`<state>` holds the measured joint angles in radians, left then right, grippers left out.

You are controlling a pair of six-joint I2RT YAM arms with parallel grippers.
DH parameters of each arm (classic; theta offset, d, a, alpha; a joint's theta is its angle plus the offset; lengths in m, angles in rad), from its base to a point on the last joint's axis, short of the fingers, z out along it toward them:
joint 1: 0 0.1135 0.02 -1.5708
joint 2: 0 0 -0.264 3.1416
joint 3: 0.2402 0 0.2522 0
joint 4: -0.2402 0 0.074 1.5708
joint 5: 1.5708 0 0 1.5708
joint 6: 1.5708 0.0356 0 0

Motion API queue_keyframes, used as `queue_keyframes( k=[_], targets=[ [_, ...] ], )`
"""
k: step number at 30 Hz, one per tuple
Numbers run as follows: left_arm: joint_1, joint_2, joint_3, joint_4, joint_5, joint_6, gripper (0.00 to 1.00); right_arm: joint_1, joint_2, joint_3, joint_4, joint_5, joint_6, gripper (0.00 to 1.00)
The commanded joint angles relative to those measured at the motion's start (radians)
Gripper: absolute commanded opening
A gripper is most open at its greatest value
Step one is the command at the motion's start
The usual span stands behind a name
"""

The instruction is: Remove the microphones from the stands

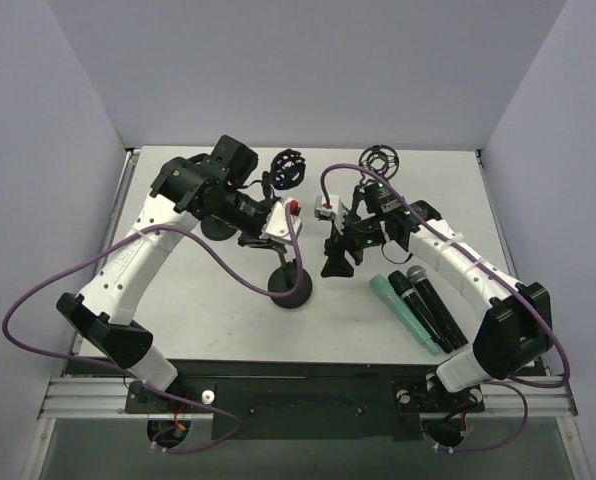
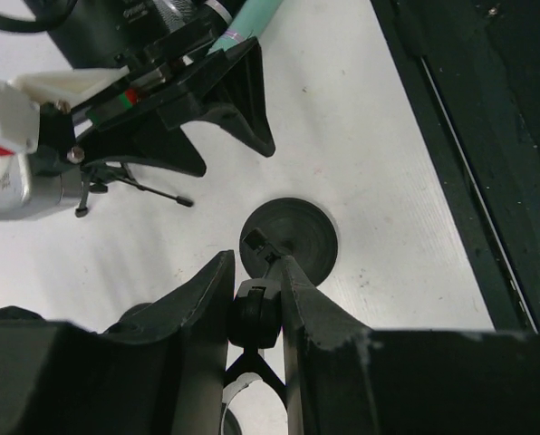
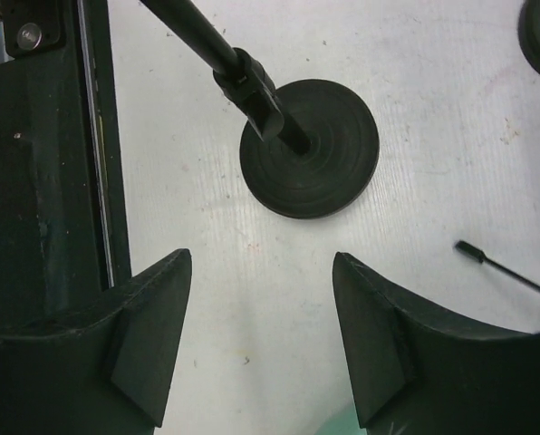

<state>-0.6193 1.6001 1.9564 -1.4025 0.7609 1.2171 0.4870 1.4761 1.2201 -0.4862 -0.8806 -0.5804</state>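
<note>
The black mic stand has its round base [image 1: 290, 288] on the white table, also in the left wrist view [image 2: 297, 240] and right wrist view [image 3: 308, 149]. My left gripper [image 1: 278, 228] is shut on the stand's black joint knob [image 2: 255, 317] at the top of the pole; no microphone shows in the clip. A teal microphone [image 1: 408, 312] and a black microphone [image 1: 433, 305] lie side by side on the table at the right. My right gripper [image 1: 338, 252] is open and empty [image 3: 261, 344], just right of the stand and left of the teal microphone.
Two black shock-mount holders stand at the back, one [image 1: 290, 168] in the middle and one [image 1: 381, 160] to the right. Another dark round base [image 1: 216, 228] lies under my left arm. A thin black rod [image 3: 506, 267] lies near my right gripper. The black front rail [image 1: 298, 385] borders the table.
</note>
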Motion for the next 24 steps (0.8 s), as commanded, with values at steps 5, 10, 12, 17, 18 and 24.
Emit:
queue_keyframes(
  k=[5,10,12,17,18,24],
  targets=[
    [-0.04,-0.095,-0.079,-0.191,0.06,0.12,0.0,0.085,0.104,0.016,0.083,-0.132,-0.1,0.75],
    [-0.045,-0.112,-0.1,-0.191,0.035,0.194,0.0,0.094,0.107,-0.037,0.243,-0.152,-0.041,0.72],
    [-0.043,-0.124,-0.114,-0.191,0.014,0.229,0.0,0.104,0.104,-0.057,0.285,-0.153,-0.055,0.69],
    [-0.045,-0.129,-0.128,-0.191,0.014,0.237,0.0,0.121,0.108,-0.067,0.3,-0.147,-0.085,0.55],
    [-0.045,-0.131,-0.132,-0.191,0.017,0.24,0.0,0.125,0.108,-0.068,0.302,-0.146,-0.082,0.52],
    [-0.042,-0.144,-0.152,-0.181,0.021,0.252,0.0,0.134,0.07,-0.122,0.399,-0.115,-0.053,0.38]
  ],
)
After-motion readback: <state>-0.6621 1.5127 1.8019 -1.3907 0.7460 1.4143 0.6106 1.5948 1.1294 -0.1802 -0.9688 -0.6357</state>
